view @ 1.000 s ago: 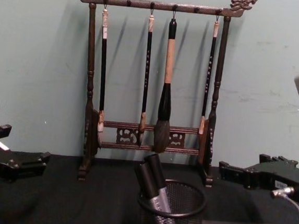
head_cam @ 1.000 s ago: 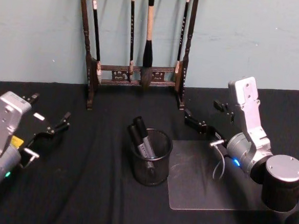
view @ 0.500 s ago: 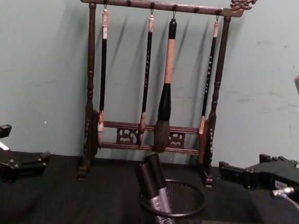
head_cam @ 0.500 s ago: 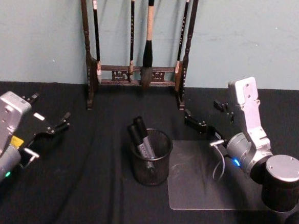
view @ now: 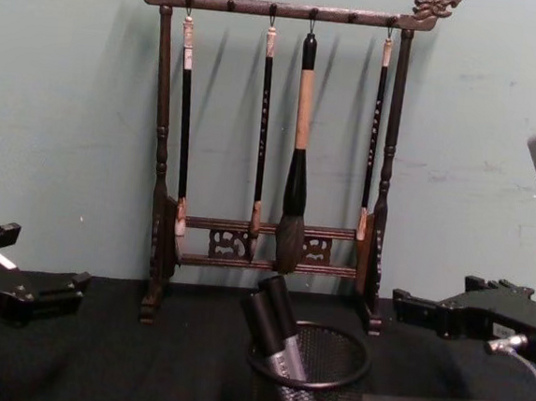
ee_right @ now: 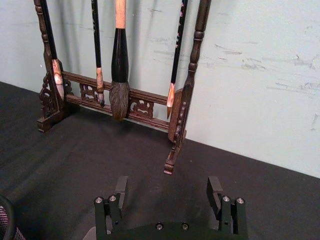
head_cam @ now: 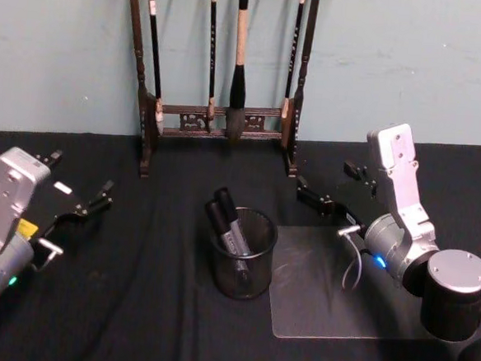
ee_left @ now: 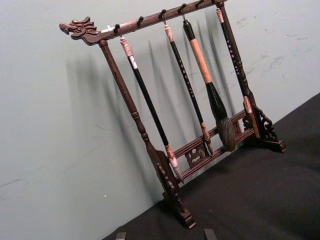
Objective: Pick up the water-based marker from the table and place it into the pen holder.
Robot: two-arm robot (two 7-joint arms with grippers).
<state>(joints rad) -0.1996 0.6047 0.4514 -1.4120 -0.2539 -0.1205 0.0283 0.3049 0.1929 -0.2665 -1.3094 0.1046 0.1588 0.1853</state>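
Black cloth table [head_cam: 149, 306] with a paler grey patch [head_cam: 332, 286]. Pen holder [head_cam: 243, 255] is black wire mesh, markers [head_cam: 231, 225] inside are black with silvery-grey barrels. Dark brown wooden brush rack [view: 264, 247], tan-handled big brush [view: 299, 147], pale teal wall [view: 480, 135].

Silver-grey wrist housings on black jointed links; black grippers, left gripper [head_cam: 81, 198] with white and yellow labels, right gripper [head_cam: 332, 189] with screw heads by its fingers [ee_right: 215, 190]. Thin grey cable, blue and green indicator lights.
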